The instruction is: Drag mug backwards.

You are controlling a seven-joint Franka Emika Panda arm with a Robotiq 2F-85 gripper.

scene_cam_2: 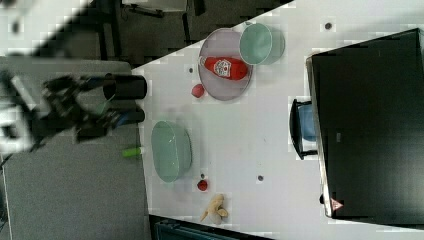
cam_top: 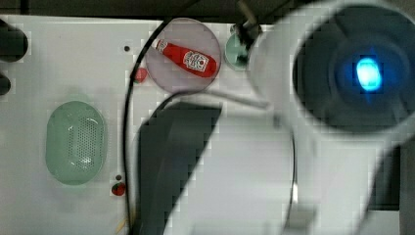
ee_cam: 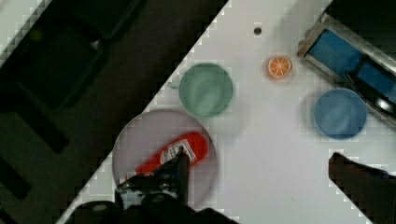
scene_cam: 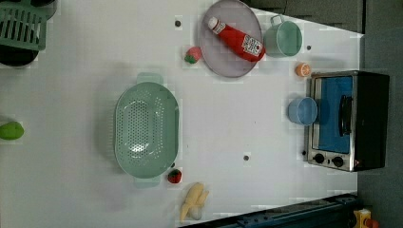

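The mug is a small teal-green round cup with a handle. It stands upright on the white table right beside the grey plate, close to the table's edge. It also shows as the mug, the mug and the mug. In the wrist view my gripper hangs above the table, open wide. One dark finger is over the plate and the other finger is far across. Nothing sits between them, and the mug lies apart from both. My arm covers much of the top view.
A red ketchup bottle lies on the plate. An orange slice, a light-blue cup and a toaster oven stand near the mug. A pale-green perforated basket, two strawberries and a banana toy are farther off.
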